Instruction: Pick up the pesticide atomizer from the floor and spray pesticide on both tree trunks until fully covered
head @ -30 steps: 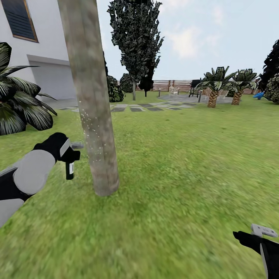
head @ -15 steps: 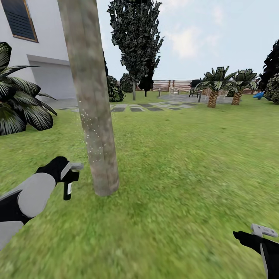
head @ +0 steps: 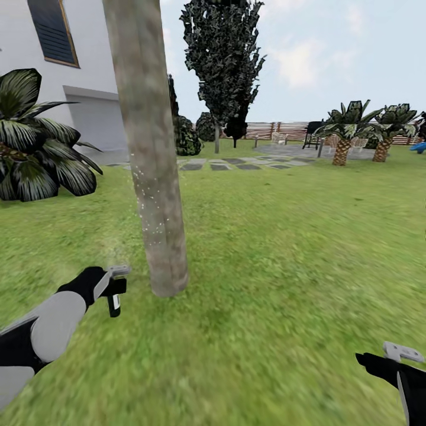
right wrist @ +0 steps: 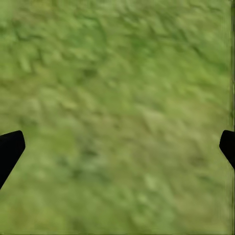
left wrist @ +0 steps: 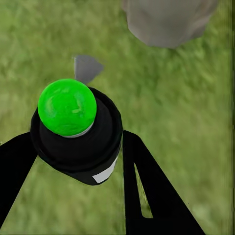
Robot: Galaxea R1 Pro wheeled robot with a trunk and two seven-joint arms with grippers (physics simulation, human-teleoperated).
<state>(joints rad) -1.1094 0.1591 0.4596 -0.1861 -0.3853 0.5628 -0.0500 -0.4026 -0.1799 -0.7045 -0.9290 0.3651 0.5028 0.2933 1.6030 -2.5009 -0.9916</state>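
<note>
While the sprayer (head: 114, 300) sits clamped in the left claw (head: 112, 284) at the lower left of the head view, it hangs just beside the base of the tree trunk (head: 155, 177), low and not touching the bark. From the left wrist camera the sprayer (left wrist: 78, 132) shows a bright green cap on a black body with a pale strip, the two dark fingers (left wrist: 147, 191) pressed to its sides and the trunk's foot (left wrist: 166, 19) at the upper right. White specks (head: 151, 207) dot the trunk's middle on the side facing the camera — the top and the very bottom look bare, so coverage seems partial.

The right claw (head: 402, 353) rests at the lower right corner over plain grass (head: 284, 266); its wrist view shows the finger tips (right wrist: 10, 149) spread wide at the frame's edges, holding nothing.

Risks from here are a matter of judgement: with the nozzle this low and close, spray may land on the lawn rather than the bark, and a swing of the arm could knock the sprayer against the trunk and loosen the grip. A palm (head: 35, 148) and the white house (head: 89, 77) stand at the upper left — the second tree is not identifiable.
</note>
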